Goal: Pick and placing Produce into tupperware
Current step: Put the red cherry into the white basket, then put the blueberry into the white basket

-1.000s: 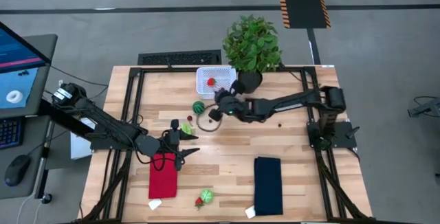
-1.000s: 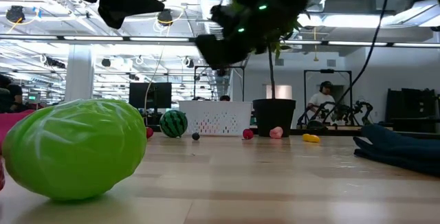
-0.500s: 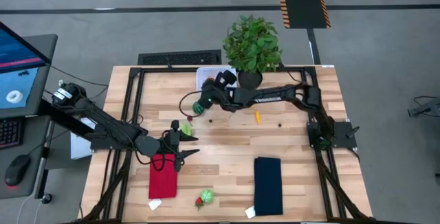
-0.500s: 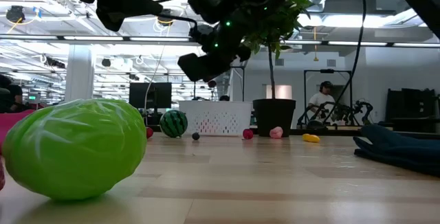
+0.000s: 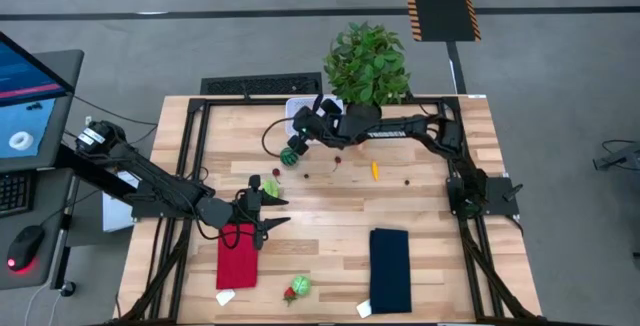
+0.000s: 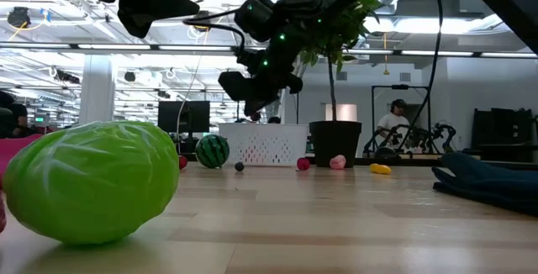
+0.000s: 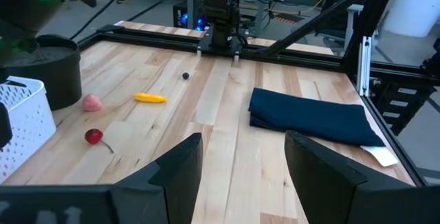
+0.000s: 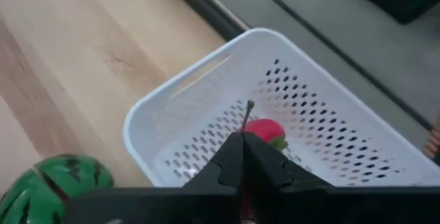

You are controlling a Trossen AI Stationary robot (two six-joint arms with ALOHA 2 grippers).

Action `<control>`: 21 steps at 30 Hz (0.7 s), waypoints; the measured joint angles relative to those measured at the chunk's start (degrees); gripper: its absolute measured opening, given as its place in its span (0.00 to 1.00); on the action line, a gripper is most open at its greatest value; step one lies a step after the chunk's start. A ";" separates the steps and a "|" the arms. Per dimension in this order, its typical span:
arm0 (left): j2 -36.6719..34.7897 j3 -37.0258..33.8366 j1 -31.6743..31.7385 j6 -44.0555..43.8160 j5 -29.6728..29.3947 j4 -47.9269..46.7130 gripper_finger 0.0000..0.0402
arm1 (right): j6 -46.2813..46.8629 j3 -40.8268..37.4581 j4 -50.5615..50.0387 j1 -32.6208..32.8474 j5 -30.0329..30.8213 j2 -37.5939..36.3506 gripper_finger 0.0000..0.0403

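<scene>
The right gripper (image 8: 244, 157) hovers over the white basket (image 8: 206, 100), fingers pinched on a thin stem; a red piece (image 8: 265, 131) lies inside. It should open squarely above the middle, clear of the watermelon ball (image 8: 58, 183) just outside. The left gripper (image 5: 268, 209) waits open near the red cloth (image 5: 237, 256).

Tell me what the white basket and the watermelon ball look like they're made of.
White basket: looks like moulded plastic, smooth and slightly glossy, with walls punched in neat rows of holes. Watermelon ball: probably toy plastic or rubber, with a light sheen and painted dark stripes.

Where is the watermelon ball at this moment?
In the high view the watermelon ball lies on the table just in front of the white basket, toward its left side.
</scene>
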 joint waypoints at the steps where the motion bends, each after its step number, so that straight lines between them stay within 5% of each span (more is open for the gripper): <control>1: 0.00 0.00 0.00 0.00 0.00 0.04 0.49 | -0.02 0.00 -0.02 -0.06 -0.23 0.00 0.12; 12: 0.00 0.00 0.00 0.00 0.00 0.06 0.49 | -2.25 0.00 0.07 2.61 2.70 0.00 0.32; 21: 0.00 0.00 -0.60 0.07 0.01 0.04 0.49 | -7.48 -0.04 -5.71 11.06 8.36 -3.70 0.32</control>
